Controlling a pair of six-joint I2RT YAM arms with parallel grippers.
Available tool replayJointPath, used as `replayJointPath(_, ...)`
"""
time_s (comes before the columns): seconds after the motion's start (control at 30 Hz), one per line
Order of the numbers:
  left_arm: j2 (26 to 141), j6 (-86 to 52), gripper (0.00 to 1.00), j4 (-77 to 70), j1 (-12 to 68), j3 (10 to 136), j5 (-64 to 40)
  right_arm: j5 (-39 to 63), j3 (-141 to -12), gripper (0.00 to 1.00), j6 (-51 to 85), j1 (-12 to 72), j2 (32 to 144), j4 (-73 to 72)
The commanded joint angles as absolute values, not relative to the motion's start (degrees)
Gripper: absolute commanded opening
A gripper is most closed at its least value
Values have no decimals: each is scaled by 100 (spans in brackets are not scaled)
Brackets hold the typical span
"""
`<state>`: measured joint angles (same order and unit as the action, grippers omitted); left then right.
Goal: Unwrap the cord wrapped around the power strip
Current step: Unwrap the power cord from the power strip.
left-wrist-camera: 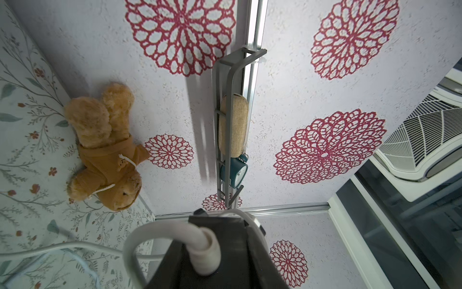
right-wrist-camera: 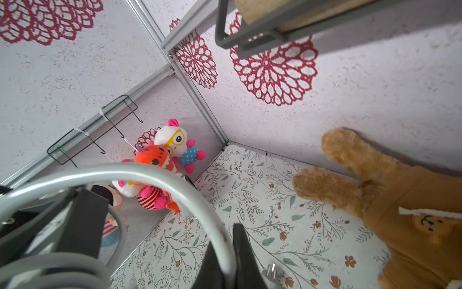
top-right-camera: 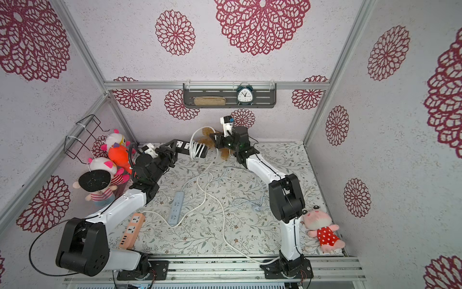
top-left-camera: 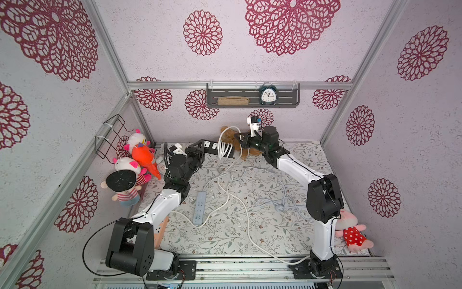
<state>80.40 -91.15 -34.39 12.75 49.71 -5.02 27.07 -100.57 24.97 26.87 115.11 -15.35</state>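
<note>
while the left hand (top-left-camera: 198, 150) grips one end of the black power strip (top-left-camera: 212, 147) and holds it clear of the bench (top-left-camera: 220, 240), the right hand (top-left-camera: 240, 138) is pinched tight on a loop of the white cord (top-left-camera: 223, 147) at the strip's far end. the left hand's jaws stand partly apart, spaced by the body of the strip clamped between them. several tight coils of cord ring the strip just beyond the left hand's fingertips. one wider loop arcs out from those coils to the right hand, which sits just beside the strip's free end.

seen from the right wrist, the cord is smooth, round and faintly glossy, and it passes between two dark, tapering fingers (right-wrist-camera: 243, 255) that have closed on it. seen from the left wrist, the strip is a flat, matte black bar, and a thick, rounded white collar marks where the cord leaves it.

slack cord trails below both hands in loose curves across the bench's pale cloth, which is printed with grey-green leaves and small red flowers. a slim pale blue strip (top-left-camera: 200, 209) lies flat on that cloth, closer to the arms' bases than the left hand is. a fuzzy tan teddy bear (left-wrist-camera: 105, 155) in a brown hooded top lies under the right hand, against the textured back wall.
</note>
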Motion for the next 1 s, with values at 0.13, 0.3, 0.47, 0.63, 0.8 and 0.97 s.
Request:
replayJointPath(0.13,8721,-8721,0,-3548,1133,5821,-326,3014,-10701,0,1119,2495,10568,-66)
replayJointPath(0.3,9387,-8639,0,-4070,1125,6428,158,3102,-10210,0,139,2492,9729,1320)
replayJointPath(0.47,9763,-8858,0,-4386,1125,6982,148,2915,-9016,0,-47,2494,9104,1536)
replayJointPath(0.63,9698,-8763,0,-4476,1117,7200,27,2970,-8018,0,157,2495,9036,1148)
replayJointPath(0.8,9523,-9152,0,-4667,1077,6935,-240,2479,-7670,0,34,2465,9367,942)
replayJointPath(0.97,9315,-9614,0,-5107,994,6285,-549,2221,-8010,0,0,2302,10019,904)
